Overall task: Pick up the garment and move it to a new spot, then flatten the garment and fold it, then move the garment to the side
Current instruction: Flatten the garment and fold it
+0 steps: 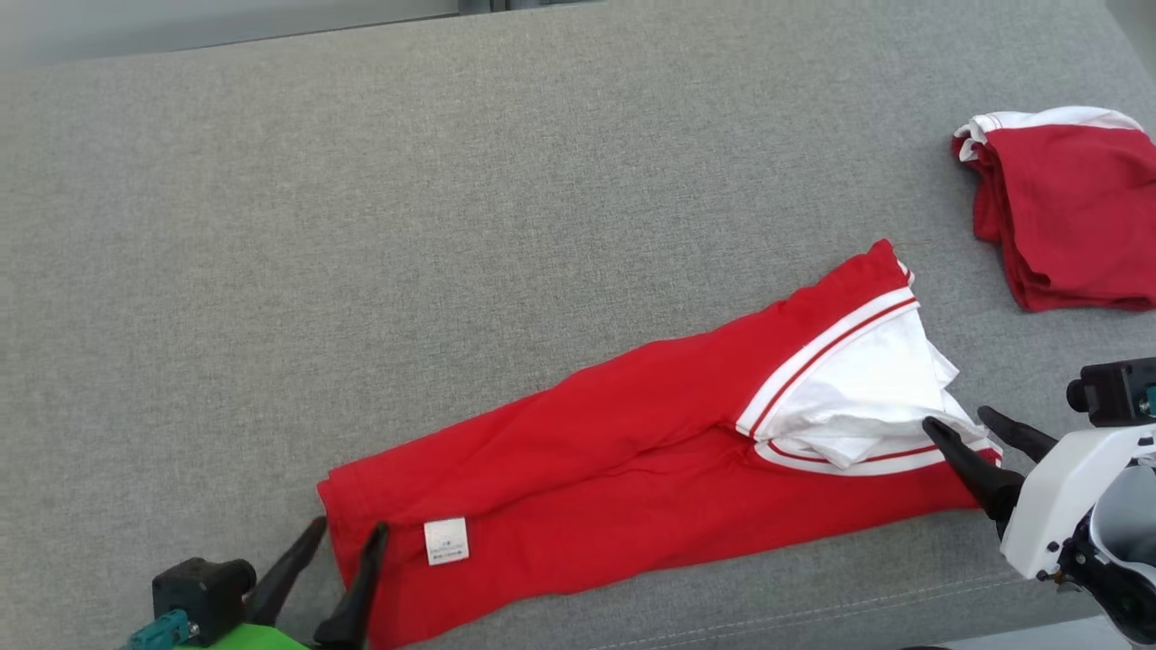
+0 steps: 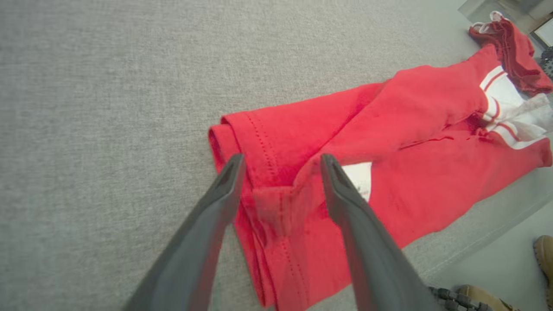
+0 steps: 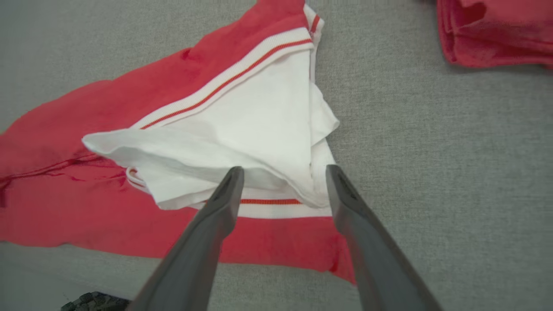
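Label [image 1: 446, 542] on the garment [image 1: 614, 451] bears unreadable print.

Indoors, likely a lab or trial room, though hard to tell: broad grey upholstered bench [image 1: 361, 226] with a stitched seam [image 1: 840, 607] along its near edge, smooth pale floor [image 2: 488, 268] past that edge, a person's tan boot [image 2: 545, 255] standing there.

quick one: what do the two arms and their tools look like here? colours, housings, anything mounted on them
Left tool: two long, dark, tapering fingers on a bright green body, with a black block and a teal connector beside it. Right tool: same dark fingers, on a glossy white housing, with a black module mounted beside it.
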### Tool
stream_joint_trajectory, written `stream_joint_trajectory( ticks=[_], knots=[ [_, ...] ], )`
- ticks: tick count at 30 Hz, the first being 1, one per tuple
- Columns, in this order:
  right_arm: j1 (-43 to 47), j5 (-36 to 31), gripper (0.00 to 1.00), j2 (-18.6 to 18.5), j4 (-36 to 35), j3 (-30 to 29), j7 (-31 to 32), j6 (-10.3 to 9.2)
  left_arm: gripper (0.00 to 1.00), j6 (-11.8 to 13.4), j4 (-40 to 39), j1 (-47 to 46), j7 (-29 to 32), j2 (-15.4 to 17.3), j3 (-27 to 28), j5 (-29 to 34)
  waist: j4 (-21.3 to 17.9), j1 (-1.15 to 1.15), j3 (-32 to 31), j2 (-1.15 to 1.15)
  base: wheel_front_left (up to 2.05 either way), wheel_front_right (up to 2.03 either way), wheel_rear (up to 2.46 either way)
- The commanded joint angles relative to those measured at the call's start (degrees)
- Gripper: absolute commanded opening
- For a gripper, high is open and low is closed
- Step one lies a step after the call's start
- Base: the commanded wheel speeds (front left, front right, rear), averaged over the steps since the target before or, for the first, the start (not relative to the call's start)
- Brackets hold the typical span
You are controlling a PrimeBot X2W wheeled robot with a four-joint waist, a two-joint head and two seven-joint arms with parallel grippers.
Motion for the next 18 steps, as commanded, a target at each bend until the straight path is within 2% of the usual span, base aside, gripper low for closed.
stream_joint_trajectory(
  ticks=[1, 3, 6, 9, 14, 15, 18],
  knots=[
    [0.47, 0.45, 1.00, -0.46, -0.41, -0.36, 0.75, -0.01, 1.00, 0.75, 0.80, -0.28, -1.29, 0.30, 0.25, 1.38, 0.47, 0.00, -1.33, 0.00, 0.00, 0.00, 0.00],
    [0.21, 1.43, 1.00, -1.34, -2.01, -1.32, 2.71, 0.00, 1.00, 2.94, 2.71, -0.30, -4.22, 0.34, 0.79, 4.46, 0.77, 0.00, -2.19, 0.00, 0.00, 0.00, 0.00],
    [-0.81, 2.50, 1.00, -2.15, -4.28, -3.89, 6.01, -0.01, 1.00, 7.82, 4.38, 0.66, -9.09, -0.05, 3.21, 8.17, 1.23, 0.00, -2.88, 0.00, 0.00, 0.00, 0.00],
    [-2.43, 1.21, 1.00, -2.32, -3.59, -5.48, 8.90, 0.00, 1.00, 10.32, 4.21, 1.02, -11.12, -0.79, 5.14, 10.54, 2.18, 0.00, -2.78, 0.00, 0.00, 0.00, 0.00],
    [-6.61, -2.72, 1.00, -1.12, 3.47, -5.22, 11.88, 0.00, 1.00, 10.48, 2.76, -0.52, -12.07, -3.04, 7.59, 12.41, 4.66, 0.00, -1.93, 0.00, 0.00, 0.00, 0.00],
    [-8.07, -4.08, 1.00, -0.94, 7.03, -4.49, 12.35, -0.01, 1.00, 9.76, 2.69, -1.14, -12.23, -4.05, 8.11, 12.97, 5.90, 0.00, -1.56, 0.00, 0.00, 0.00, 0.00],
    [-9.71, -4.77, 1.00, -0.57, 11.97, -3.49, 13.21, -0.01, 1.00, 8.26, 3.33, -2.30, -12.19, -5.69, 8.51, 13.79, 7.98, 0.00, -0.97, 0.00, 0.00, 0.00, 0.00]
  ],
)
